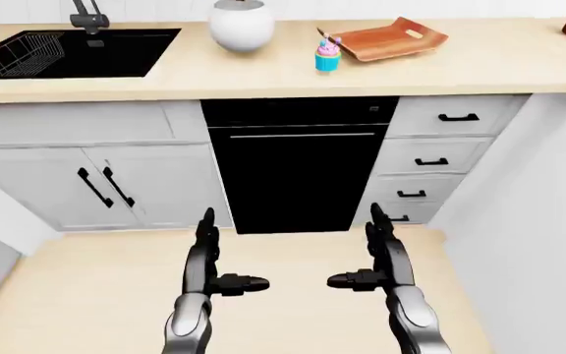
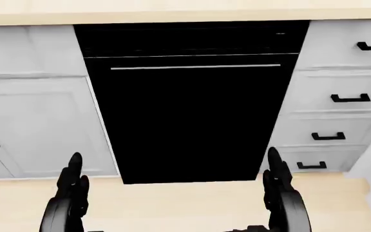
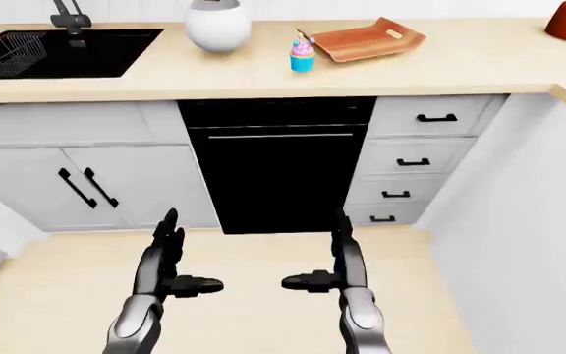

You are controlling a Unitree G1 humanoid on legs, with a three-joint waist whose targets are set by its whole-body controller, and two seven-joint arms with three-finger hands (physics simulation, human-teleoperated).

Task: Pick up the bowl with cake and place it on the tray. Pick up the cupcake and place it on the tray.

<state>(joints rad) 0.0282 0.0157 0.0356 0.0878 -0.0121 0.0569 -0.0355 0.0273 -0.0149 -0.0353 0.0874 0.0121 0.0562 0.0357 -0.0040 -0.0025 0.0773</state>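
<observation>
Pale floor lies under my left hand (image 1: 204,258) and right hand (image 1: 386,258), both spread and empty, low before the black oven (image 1: 298,166). Up on the counter (image 1: 479,63), the cupcake (image 1: 327,55) stands just beside the tray (image 1: 391,38); I can't make out the bowl with cake. I'd step closer first, then reach.

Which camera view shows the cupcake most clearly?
The left-eye view: the cupcake stands whole and slightly larger on the counter, just left of the tray. The right-eye view shows nearly the same, slightly smaller. The head view looks lower and misses it.
</observation>
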